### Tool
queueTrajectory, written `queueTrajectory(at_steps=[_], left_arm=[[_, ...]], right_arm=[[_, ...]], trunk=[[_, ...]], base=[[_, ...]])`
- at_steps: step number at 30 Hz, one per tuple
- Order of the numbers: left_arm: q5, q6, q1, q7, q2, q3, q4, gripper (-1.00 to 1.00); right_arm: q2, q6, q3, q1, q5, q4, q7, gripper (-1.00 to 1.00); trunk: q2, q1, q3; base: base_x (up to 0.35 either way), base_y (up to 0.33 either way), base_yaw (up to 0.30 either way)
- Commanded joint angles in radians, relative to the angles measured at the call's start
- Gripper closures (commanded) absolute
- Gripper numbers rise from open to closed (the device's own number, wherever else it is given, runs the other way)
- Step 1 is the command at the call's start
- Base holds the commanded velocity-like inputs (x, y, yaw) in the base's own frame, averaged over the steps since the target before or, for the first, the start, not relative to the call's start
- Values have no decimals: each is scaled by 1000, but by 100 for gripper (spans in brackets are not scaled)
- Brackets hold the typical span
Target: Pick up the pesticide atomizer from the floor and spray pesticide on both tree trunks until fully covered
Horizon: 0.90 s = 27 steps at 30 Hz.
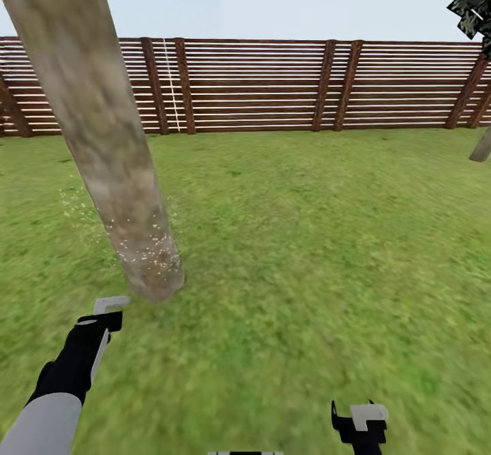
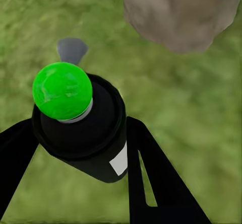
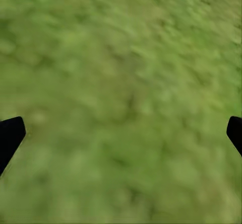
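My left gripper [image 2: 80, 133] is shut on the pesticide atomizer [image 2: 83, 128], a black bottle with a bright green cap and a small white label. Its grey nozzle faces the grass just short of the near tree trunk [image 2: 181, 12]. In the head view the left gripper [image 1: 103, 313] hovers low beside the base of that thick mottled tree trunk [image 1: 102, 134]. White specks of pesticide [image 1: 153, 254] dot the trunk's lower part and the air to its left. The other tree [image 1: 481, 144] stands far right by the fence. My right gripper [image 1: 361, 419] is open over the floor [image 3: 121, 83].
The garden's brown slatted fence [image 1: 273, 86] runs across the back of the lawn [image 1: 307, 237]. Open grass lies between the two trees. The near trunk is close in front of my left arm.
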Motion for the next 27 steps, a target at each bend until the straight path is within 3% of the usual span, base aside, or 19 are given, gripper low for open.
queueTrajectory(at_steps=[1,2,4,5,6,8,9,11,12,15,16,19,24,27], left_arm=[[1,-1,0,0,-4,-1,1,100],[2,0,-3,1,-14,-10,7,100],[-2,3,-14,0,-62,-33,5,100],[-5,7,-41,10,-122,-68,-5,100],[-5,30,-80,34,-155,-103,-7,100],[-2,68,-116,71,-177,-134,-9,100],[-1,76,-131,88,-176,-136,-12,100],[-2,84,-138,151,-148,-136,-55,100],[-1,84,-142,162,-150,-139,-61,100],[-2,117,-198,171,-204,-146,-67,100],[0,145,-206,171,-202,-142,-68,100],[0,166,-201,170,-142,-119,-117,100],[-5,168,-204,170,-147,-138,-139,100],[-9,171,-226,181,-137,-137,-144,100]], right_arm=[[0,0,0,0,0,0,0,-100],[-1,0,0,0,0,0,0,-100],[-1,0,0,0,0,0,0,-100],[-1,0,0,0,0,0,0,-100],[-2,0,0,0,0,0,0,-100],[-2,0,0,0,0,0,0,-100],[-2,0,0,0,0,0,0,-100],[-2,0,0,0,0,0,0,-100],[-2,0,0,0,0,0,0,-100],[-3,0,0,0,0,0,0,-100],[-3,0,0,0,0,0,0,-100],[-3,0,0,0,0,0,0,-100],[-3,0,0,0,0,0,0,-100],[-3,0,0,0,0,0,0,-100]], trunk=[[0,0,0],[0,0,0],[0,0,0],[0,0,0],[0,0,0],[0,0,0],[0,0,0],[0,0,0],[0,0,0],[0,0,0],[0,0,0],[0,0,0],[0,0,0],[0,0,0]], base=[[0,0,262],[0,0,128],[0,0,50],[0,0,9],[0,0,3],[0,0,1],[0,0,0],[0,0,0],[0,0,0],[0,0,0],[0,0,0],[0,0,0],[-153,0,0],[-17,0,0]])
